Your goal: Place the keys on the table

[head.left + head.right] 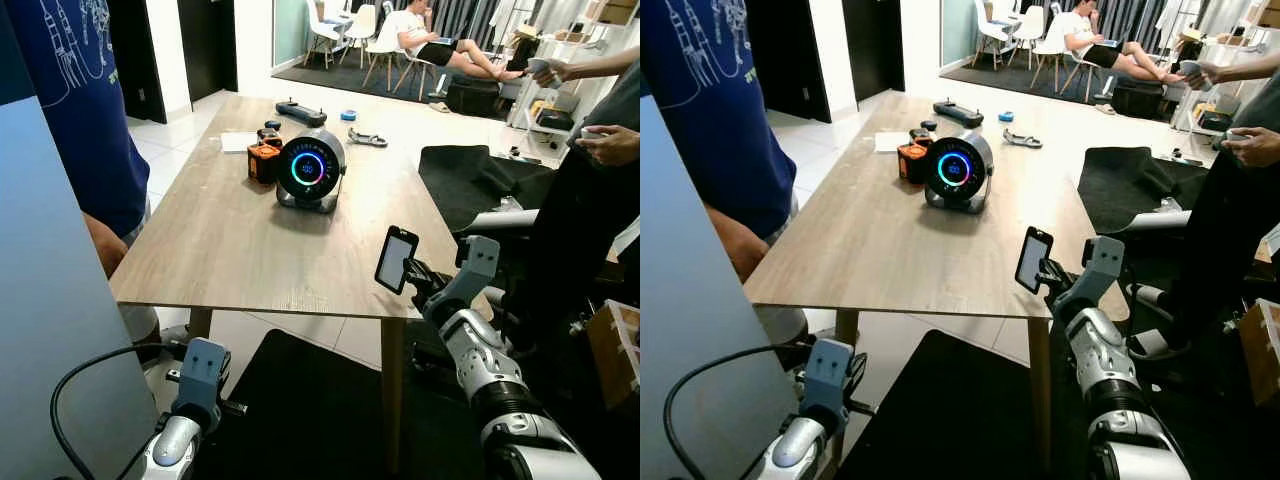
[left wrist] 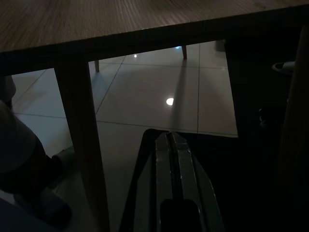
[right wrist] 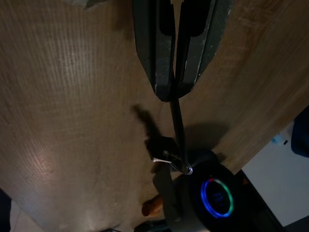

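- You are carrying the keys in the right gripper, whose two black fingers are pinching a thin dark strap or fob, with the key ring dangling from its far end.
- In the head views that load is showing as a flat dark card-like fob held up at the near right corner of the table, over the wooden top and not touching it.
- You are about midway, as I judge it: the carry is done, the keys are already above the table, and the lowering and release are not yet done.
- The left gripper is hanging idle below the table's near edge beside a table leg, its fingers pressed together on nothing.
- Counting on the table: one round speaker with a glowing ring near the middle, one small orange box just beside it, one sheet of paper beyond that, one long black device at the far end, and one small blue roll near it.
- Counting people: one in a blue shirt standing at the table's left side, one at its right with hands raised, and one seated far beyond the table.
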Controlling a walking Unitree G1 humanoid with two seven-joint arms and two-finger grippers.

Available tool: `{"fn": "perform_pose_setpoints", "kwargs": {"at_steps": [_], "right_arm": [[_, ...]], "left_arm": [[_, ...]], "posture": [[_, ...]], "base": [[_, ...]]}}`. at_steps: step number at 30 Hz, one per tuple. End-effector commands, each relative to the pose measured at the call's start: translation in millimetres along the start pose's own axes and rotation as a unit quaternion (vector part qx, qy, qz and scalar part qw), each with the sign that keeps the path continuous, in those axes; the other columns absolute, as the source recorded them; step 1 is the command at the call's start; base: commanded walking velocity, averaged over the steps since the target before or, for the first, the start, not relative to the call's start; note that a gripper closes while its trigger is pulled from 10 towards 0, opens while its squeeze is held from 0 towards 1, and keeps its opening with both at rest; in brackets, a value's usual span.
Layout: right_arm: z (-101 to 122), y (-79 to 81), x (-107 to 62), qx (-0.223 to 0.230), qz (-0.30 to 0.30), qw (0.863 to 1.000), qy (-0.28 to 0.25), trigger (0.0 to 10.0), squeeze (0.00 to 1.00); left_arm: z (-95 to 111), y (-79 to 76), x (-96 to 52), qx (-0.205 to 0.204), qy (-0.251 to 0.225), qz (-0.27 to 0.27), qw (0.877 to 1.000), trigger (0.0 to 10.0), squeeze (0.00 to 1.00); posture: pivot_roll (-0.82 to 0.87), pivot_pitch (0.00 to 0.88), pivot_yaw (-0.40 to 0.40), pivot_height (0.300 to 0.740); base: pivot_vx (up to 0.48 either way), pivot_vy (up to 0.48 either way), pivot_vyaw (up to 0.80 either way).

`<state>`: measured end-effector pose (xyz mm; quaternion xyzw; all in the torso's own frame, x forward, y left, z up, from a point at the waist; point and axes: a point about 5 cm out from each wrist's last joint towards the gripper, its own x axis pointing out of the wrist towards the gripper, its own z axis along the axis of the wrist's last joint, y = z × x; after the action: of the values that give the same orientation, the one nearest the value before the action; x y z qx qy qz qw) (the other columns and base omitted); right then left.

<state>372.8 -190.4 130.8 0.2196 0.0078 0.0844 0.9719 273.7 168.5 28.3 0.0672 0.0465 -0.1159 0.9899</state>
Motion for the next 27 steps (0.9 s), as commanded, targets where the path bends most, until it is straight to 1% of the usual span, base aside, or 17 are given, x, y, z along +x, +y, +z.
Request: {"fn": "perform_pose_setpoints", "kwargs": {"at_steps": [1, 2, 3, 6, 10, 14, 27], "right_arm": [[2.1, -4.8, -0.3, 0.014, -0.007, 1.000, -0.006, 10.0, 0.00], [0.6, -6.5, -0.6, 0.026, -0.009, 1.000, -0.005, 10.0, 0.00], [0.6, -6.5, -0.6, 0.026, -0.009, 1.000, -0.005, 10.0, 0.00], [-3.4, -10.4, -1.4, 0.052, -0.011, 0.999, -0.004, 10.0, 0.00], [1.9, -10.5, 1.2, 0.086, -0.004, 0.996, -0.024, 10.0, 0.00], [4.9, -9.8, 2.6, 0.093, 0.000, 0.995, -0.033, 10.0, 0.00], [9.5, -9.8, 5.7, 0.092, -0.007, 0.995, -0.041, 10.0, 0.00]], "left_arm": [[-1.8, -3.1, -2.0, -0.001, 0.001, -0.001, 1.000, 10.0, 0.00], [-1.9, -3.1, -2.5, 0.000, 0.001, 0.000, 1.000, 10.0, 0.00], [-1.9, -3.1, -2.5, 0.000, 0.001, 0.000, 1.000, 10.0, 0.00], [-2.0, -2.8, -3.3, 0.004, 0.001, -0.002, 1.000, 10.0, 0.00], [-1.0, -0.5, -3.9, 0.007, -0.001, 0.001, 1.000, 10.0, 0.00], [0.0, 0.4, -3.6, 0.009, -0.002, 0.003, 1.000, 10.0, 0.00], [2.7, 0.9, -0.2, 0.012, -0.003, 0.007, 1.000, 10.0, 0.00]], "posture": [[0.11, 0.041, -0.051, 0.740], [0.11, 0.042, -0.053, 0.740], [0.11, 0.042, -0.053, 0.740], [0.12, 0.043, -0.054, 0.740], [0.12, 0.045, -0.051, 0.740], [0.12, 0.044, -0.049, 0.740], [0.12, 0.044, -0.046, 0.740]], "base": [[0.000, 0.000, 0.00], [0.000, 0.000, 0.00], [0.000, 0.000, 0.00], [0.000, 0.000, 0.00], [0.000, 0.000, 0.00], [0.000, 0.000, 0.00], [0.000, 0.000, 0.00]]}}
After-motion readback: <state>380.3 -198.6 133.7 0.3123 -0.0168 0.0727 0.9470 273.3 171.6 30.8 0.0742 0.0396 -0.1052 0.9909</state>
